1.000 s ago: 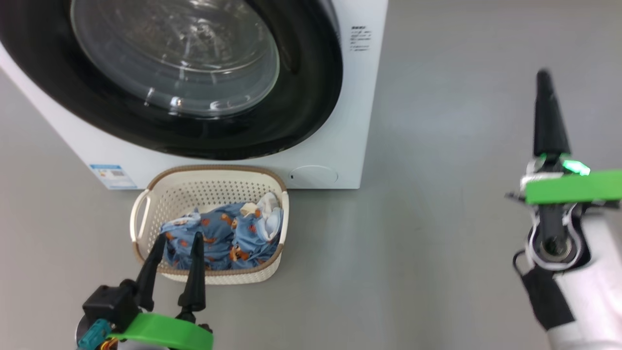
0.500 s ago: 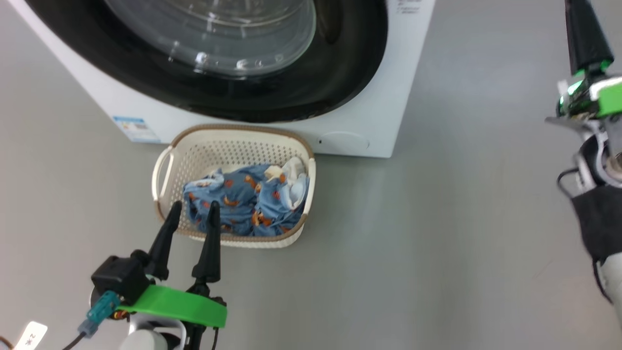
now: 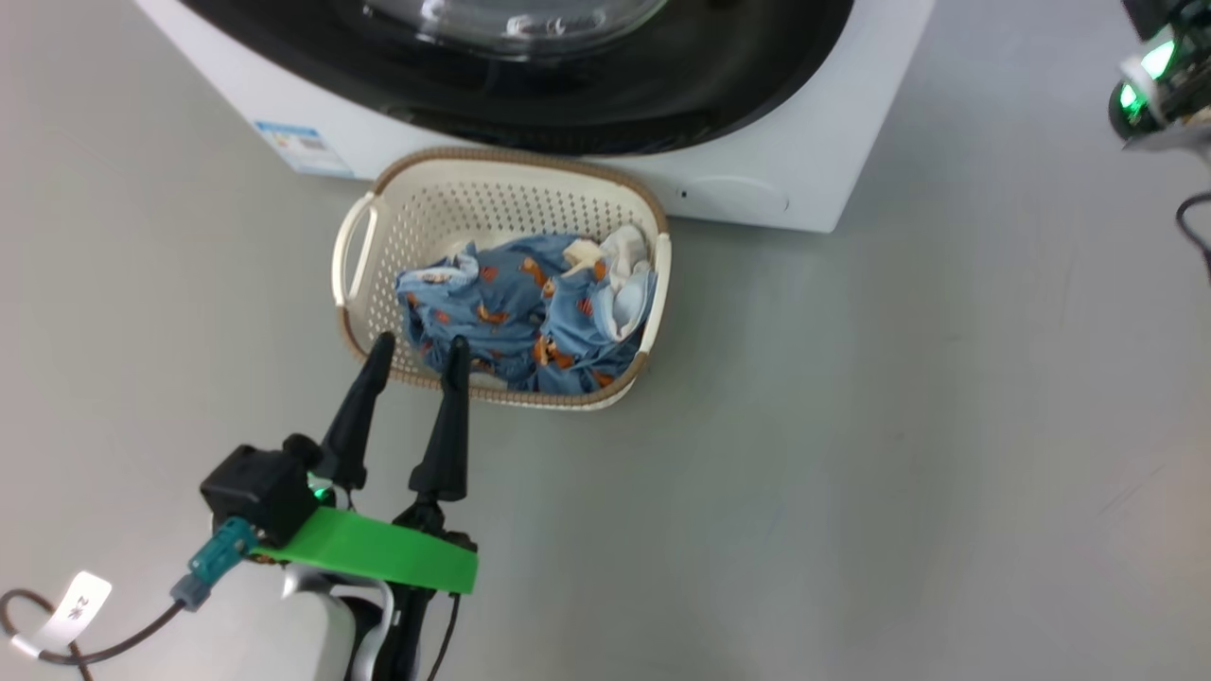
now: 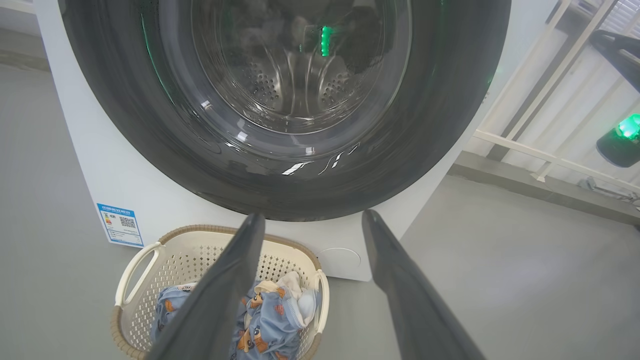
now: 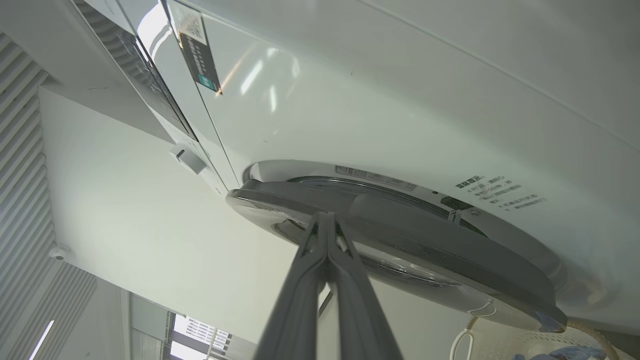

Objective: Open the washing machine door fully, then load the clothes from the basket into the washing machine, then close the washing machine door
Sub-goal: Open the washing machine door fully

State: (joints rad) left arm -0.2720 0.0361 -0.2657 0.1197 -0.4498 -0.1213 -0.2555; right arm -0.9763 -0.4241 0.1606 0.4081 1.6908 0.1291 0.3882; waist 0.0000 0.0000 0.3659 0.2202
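Head view: basket (image 3: 357, 248) holds bear-print clothes (image 3: 530, 317).

Straight ahead of the left end effector (image 3: 419, 340), fingers spread wide, and just below its tips: the basket (image 3: 492, 203), open-topped, free to enter from above. Heaped with the clothes (image 3: 520, 303) across most of it; bare perforated wall on the left. Blocked beyond by the washing machine (image 3: 823, 161), with the washing machine door (image 3: 662, 104) standing ajar from its front, black rim ending just above the basket's far rim. Plenty of bare floor (image 3: 851, 473) to that end effector's right. At the tips of the right end effector (image 5: 325, 216), its 2 fingers pressed together: the door's outer edge, white front panel close behind.
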